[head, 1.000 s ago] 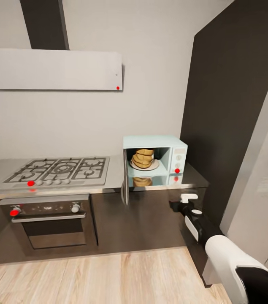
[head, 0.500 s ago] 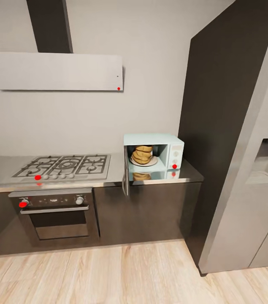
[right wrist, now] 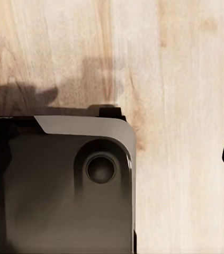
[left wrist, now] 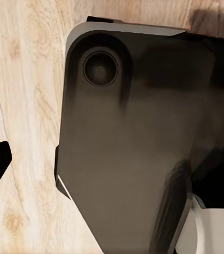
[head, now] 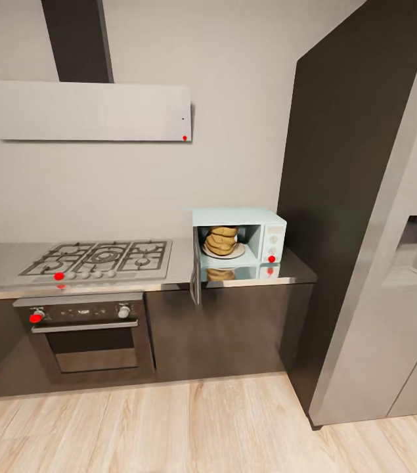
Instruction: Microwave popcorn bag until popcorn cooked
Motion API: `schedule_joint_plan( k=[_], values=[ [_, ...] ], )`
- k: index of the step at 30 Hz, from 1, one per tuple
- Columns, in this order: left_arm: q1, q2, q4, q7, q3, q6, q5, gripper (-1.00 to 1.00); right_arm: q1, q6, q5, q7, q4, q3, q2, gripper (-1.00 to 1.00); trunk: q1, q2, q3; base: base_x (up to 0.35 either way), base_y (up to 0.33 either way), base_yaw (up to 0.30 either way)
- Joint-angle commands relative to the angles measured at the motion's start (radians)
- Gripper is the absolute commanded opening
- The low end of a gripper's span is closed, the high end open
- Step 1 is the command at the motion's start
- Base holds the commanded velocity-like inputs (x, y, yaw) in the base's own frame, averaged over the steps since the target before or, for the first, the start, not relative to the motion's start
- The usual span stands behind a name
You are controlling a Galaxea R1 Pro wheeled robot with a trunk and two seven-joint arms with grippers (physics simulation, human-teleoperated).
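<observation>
At the right end of the surface (head: 169, 279), close to its front edge, the microwave (head: 240, 242) stands with its door (head: 195, 276) swung wide open, and the popcorn bag (head: 221, 240) sits inside it on a white plate (head: 234, 251), upright as far as can be told at this range. A red light (head: 272, 259) glows low on the oven's control panel. Compared with a second ago, the right arm that reached up toward the microwave is gone from the head view and the whole kitchen sits smaller in the frame, so the camera has pulled back (the cabinets themselves have not moved); over the last half second nothing more has shifted. That reads as the placing step finished: the bag is in, the arm is tucked away. What remains, by my judgement, is shutting the door and starting the heat, and both call for driving back in close. Both wrist views look down at the wooden floor (right wrist: 186, 79) and the robot's dark base (left wrist: 127, 148), with a black tip at the frame edge; whether either end effector is spread or pressed together I cannot tell. Left of the microwave lie the gas hob (head: 100, 258) and the dark oven (head: 90, 335) beneath it.
</observation>
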Motion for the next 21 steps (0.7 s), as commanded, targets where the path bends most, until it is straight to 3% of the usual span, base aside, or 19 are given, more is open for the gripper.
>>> schedule_joint_plan(
  k=[1, 4, 12, 21],
  values=[
    [0.0, 0.0, 0.0, 0.001, 0.001, -0.001, 0.008, 1.0, -0.001, -0.006, 0.002, 0.003, 0.003, -0.004, 0.0, 1.0, 0.0, -0.001, -0.001, 0.0, 0.0, 0.0],
    [0.0, 0.0, 0.0, 0.001, 0.001, -0.001, 0.009, 1.0, -0.001, 0.004, 0.003, 0.001, 0.003, -0.004, 0.001, 1.0, 0.0, -0.001, -0.001, 0.0, 0.0, 0.0],
    [0.0, 0.002, 0.0, 0.0, 0.0, -0.001, 0.057, 1.0, -0.001, 0.01, 0.004, -0.002, 0.003, -0.003, 0.007, 1.0, 0.0, -0.001, -0.001, 0.0, 0.0, -0.012],
    [0.0, 0.001, -0.002, -0.001, 0.0, -0.001, 0.063, 1.0, -0.001, 0.012, 0.006, -0.001, 0.003, -0.002, 0.01, 1.0, 0.0, -0.001, -0.001, 0.0, 0.0, -0.16]
  ],
)
